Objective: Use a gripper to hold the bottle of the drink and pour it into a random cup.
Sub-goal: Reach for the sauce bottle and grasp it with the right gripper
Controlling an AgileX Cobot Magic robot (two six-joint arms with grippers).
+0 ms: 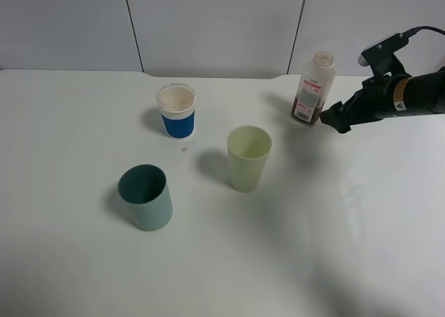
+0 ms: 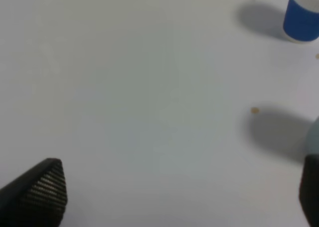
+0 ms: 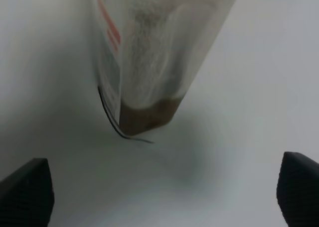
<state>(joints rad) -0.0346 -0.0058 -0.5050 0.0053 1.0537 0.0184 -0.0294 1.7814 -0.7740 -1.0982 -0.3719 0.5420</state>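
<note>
The bottle of the drink (image 1: 313, 87) stands upright at the back right of the table, with a red-and-white label and a little brown drink at the bottom. It fills the right wrist view (image 3: 154, 53). My right gripper (image 1: 332, 117) is open just right of the bottle's base, and its fingertips (image 3: 27, 192) stand wide apart in front of it without touching. The pale yellow-green cup (image 1: 248, 157) stands upright mid-table, left of the bottle. My left gripper (image 2: 174, 192) is open and empty over bare table and is out of the exterior view.
A short blue-and-white paper cup (image 1: 176, 111) stands at the back, also in the left wrist view (image 2: 302, 18). A darker teal tumbler (image 1: 146, 197) stands front left. A small brown spot (image 1: 184, 149) lies on the white table (image 1: 83, 136).
</note>
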